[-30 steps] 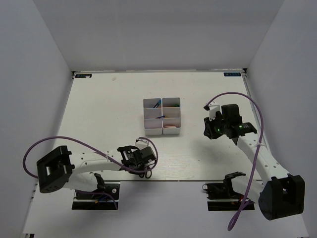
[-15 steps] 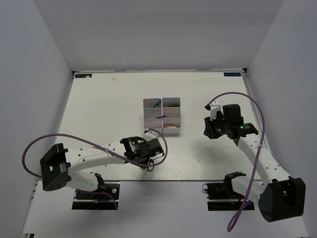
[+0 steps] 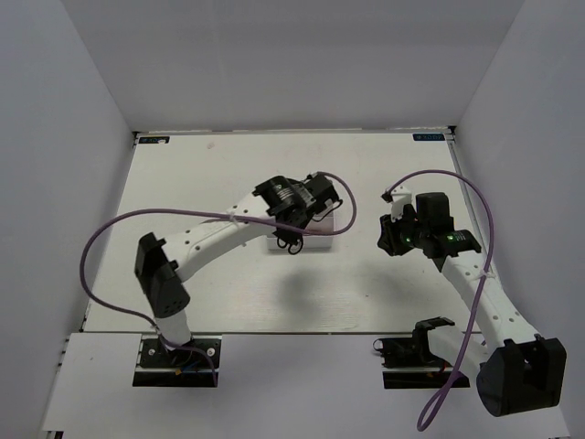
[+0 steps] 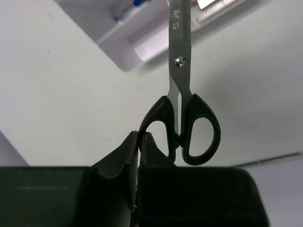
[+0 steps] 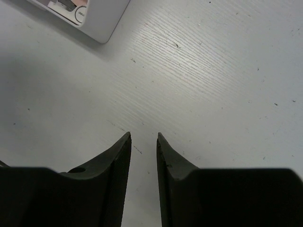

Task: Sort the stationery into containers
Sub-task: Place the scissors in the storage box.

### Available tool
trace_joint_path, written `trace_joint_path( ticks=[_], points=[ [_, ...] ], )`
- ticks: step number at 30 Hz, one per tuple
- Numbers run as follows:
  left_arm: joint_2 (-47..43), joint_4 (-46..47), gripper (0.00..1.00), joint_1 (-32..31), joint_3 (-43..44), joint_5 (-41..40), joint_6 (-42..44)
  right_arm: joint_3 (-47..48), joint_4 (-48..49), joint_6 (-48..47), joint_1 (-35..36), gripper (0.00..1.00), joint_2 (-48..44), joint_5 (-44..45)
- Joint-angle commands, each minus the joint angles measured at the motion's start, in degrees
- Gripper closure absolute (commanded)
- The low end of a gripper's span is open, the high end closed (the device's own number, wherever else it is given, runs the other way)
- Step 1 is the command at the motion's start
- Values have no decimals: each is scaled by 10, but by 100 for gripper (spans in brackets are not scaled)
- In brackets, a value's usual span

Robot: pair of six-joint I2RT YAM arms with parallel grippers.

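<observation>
Left gripper (image 4: 140,137): clamped tight on one black handle loop of the scissors (image 4: 180,94).
Scissors: carried in the air, blades pointing at the bins (image 4: 125,56).
Change: a second ago the left arm sat low by the near edge; now it reaches over the bins.
Meaning: carry likely done; lowering and release remain.
Right gripper (image 5: 143,139): fingers slightly parted, holding nothing, above the table (image 5: 213,71).

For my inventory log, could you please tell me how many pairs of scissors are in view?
1: the scissors are held by the left tool above the bins; the arm may hide others.
</observation>
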Motion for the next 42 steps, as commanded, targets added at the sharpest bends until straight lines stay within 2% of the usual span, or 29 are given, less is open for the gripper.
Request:
trace_joint_path(
  ticks=[1, 5, 13, 22, 28, 30, 33, 42],
  points=[
    [35, -190, 100, -1, 58, -91, 70, -4, 3, -5, -5, 68, -11, -13],
    [55, -191, 100, -1, 66, -158, 144, -4, 3, -8, -6, 68, -14, -13],
    [8, -122, 100, -2, -27, -277, 276, -8, 3, -10, -10, 68, -19, -18],
    [-98, -33, 100, -51, -161, -235, 451, -8, 6, -10, -15, 68, -19, -19],
    [-123, 7, 100, -63, -192, -204, 575, -7, 5, -8, -16, 68, -17, -18],
    [-129, 48, 100, -64, -212, -199, 632, -8, 5, -9, -17, 68, -18, -19],
    [-126, 80, 100, -57, -214, -186, 686, -8, 6, -7, -19, 68, -16, -18],
    [-90, 131, 100, -18, -186, -184, 761, -9, 6, -8, -22, 68, -12, -19]
  ],
)
